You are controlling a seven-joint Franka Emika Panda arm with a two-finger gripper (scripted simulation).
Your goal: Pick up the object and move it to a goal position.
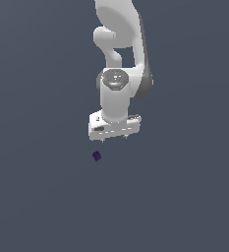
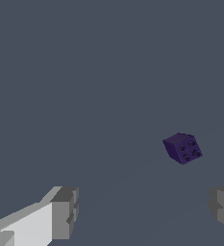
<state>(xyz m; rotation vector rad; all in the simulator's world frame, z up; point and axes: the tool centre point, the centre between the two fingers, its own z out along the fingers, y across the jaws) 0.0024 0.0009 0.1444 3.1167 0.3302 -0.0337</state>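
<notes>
The object, a tiny dark purple-navy cube point(image 1: 97, 156), lies on the flat grey surface, below and slightly toward the exterior view's left of the white gripper point(image 1: 114, 138). The gripper hangs above the surface and does not touch the cube. In the wrist view the cube point(image 2: 182, 148) shows small dark dimples on one face and lies ahead of the fingers, apart from them. The two grey fingertips point(image 2: 65, 211) stand wide apart with nothing between them, so the gripper point(image 2: 144, 209) is open and empty.
The white arm point(image 1: 120, 44) rises from the gripper toward the top of the exterior view. The plain grey surface point(image 1: 185, 197) fills the rest of both views, with no other objects or goal marker visible.
</notes>
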